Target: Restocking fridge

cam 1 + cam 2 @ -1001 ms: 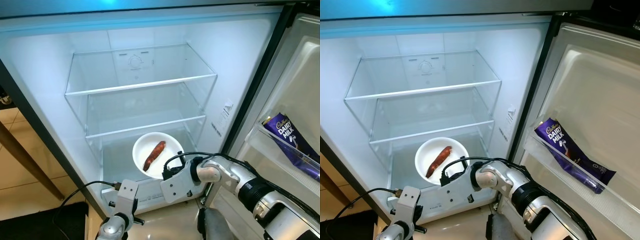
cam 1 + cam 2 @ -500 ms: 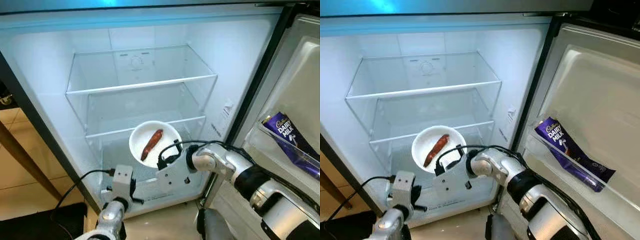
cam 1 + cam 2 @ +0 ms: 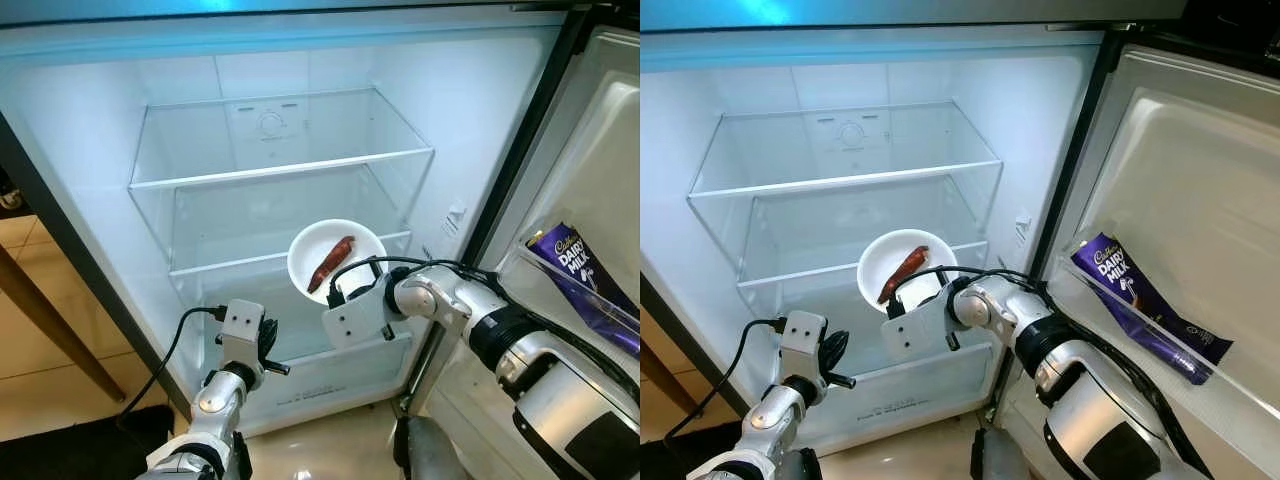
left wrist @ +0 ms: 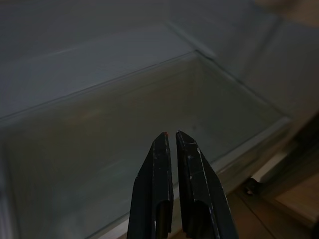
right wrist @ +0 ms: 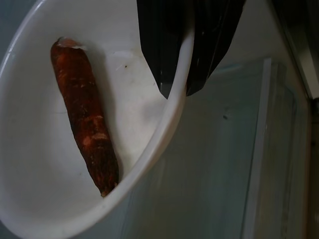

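While the right gripper (image 5: 174, 84) pinches the rim of the white bowl (image 3: 335, 262), one finger inside and one outside, the bowl hangs level with the lower glass shelf (image 3: 290, 258), at its front edge toward three o'clock. The sausage (image 5: 84, 117) lies lengthwise beside the fingers. The left gripper (image 4: 170, 137), fingers closed and empty, idles near the crisper drawer (image 3: 330, 375).

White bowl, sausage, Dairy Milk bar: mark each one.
white bowl (image 3: 365, 237): left eye view, bare inner wall.
sausage (image 3: 331, 263): left eye view, its middle.
Dairy Milk bar (image 3: 1135, 293): right eye view, purple wrapper's middle.
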Controlling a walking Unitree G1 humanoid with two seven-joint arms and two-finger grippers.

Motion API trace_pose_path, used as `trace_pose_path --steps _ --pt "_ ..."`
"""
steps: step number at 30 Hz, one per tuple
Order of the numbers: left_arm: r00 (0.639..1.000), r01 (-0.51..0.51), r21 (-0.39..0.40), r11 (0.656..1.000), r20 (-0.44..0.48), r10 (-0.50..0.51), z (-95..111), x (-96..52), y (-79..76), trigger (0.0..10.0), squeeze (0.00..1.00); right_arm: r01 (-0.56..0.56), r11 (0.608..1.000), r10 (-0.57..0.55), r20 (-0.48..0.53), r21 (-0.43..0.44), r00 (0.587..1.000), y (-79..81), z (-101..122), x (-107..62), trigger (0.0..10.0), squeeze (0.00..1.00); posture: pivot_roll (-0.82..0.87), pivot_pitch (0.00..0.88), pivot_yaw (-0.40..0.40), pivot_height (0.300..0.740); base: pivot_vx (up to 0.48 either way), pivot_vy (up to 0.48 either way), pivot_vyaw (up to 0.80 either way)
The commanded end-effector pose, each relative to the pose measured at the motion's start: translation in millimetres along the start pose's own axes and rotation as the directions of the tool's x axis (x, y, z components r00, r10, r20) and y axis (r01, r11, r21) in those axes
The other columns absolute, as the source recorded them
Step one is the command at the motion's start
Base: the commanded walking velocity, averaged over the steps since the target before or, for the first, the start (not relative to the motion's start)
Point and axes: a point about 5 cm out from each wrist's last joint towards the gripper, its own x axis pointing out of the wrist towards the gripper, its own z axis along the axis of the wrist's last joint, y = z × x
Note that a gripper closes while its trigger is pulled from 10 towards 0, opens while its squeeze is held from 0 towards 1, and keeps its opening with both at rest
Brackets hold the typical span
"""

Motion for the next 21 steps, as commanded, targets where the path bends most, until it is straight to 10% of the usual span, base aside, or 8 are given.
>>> trace_pose_path --steps 1,21 --pt "1.0 0.024 -0.004 1.0 0.007 -0.024 -3.7 -3.1 -3.7 10.0 0.0 0.06 0.998 -0.061 -0.031 -0.025 0.998 -23.4 -4.9 -7.8 10.0 0.0 -0.02 0.0 -0.073 0.475 0.0 0.0 0.0" --pt "0.982 0.076 0.037 0.996 0.17 -0.081 5.7 -17.2 -1.0 10.0 0.0 0.11 0.993 -0.11 0.003 -0.039 0.994 -48.7 14.9 -3.3 10.0 0.0 0.02 0.188 -0.119 0.475 0.0 0.0 0.0"
